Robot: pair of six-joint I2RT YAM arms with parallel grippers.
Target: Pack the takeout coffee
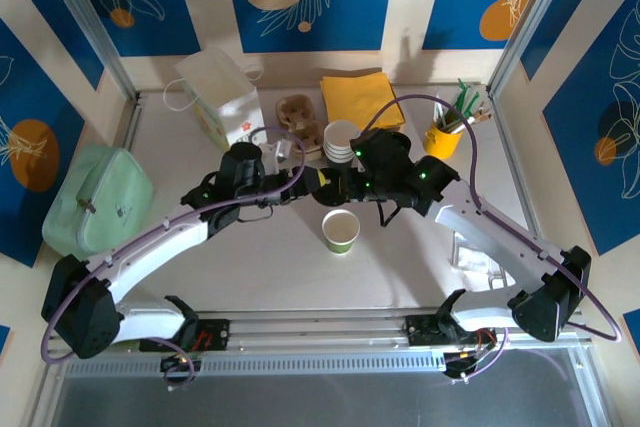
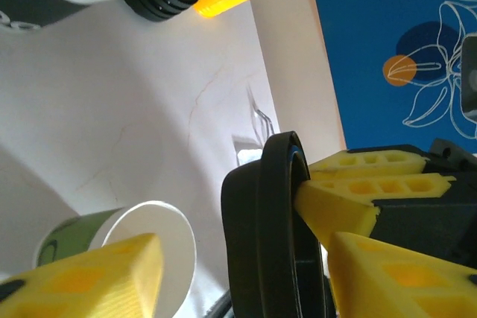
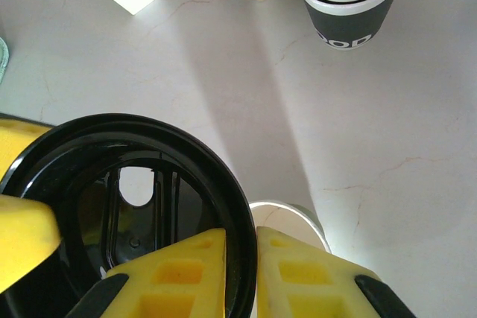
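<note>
Item: round black plastic lid, rim pinched in the right gripper's jaws, just beside the small white-and-green paper cup, which stands open on the surface. Left gripper jaws spread around the lid. Recommended: level the lid, centre it over the cup mouth, press evenly.

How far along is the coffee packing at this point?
Done: one paper cup stands apart from the cup stack, lidless. In hand: the right pincer clamps the black lid by its rim, the left pincer open around it. Left: lid onto cup, then probably into the paper bag.
</note>
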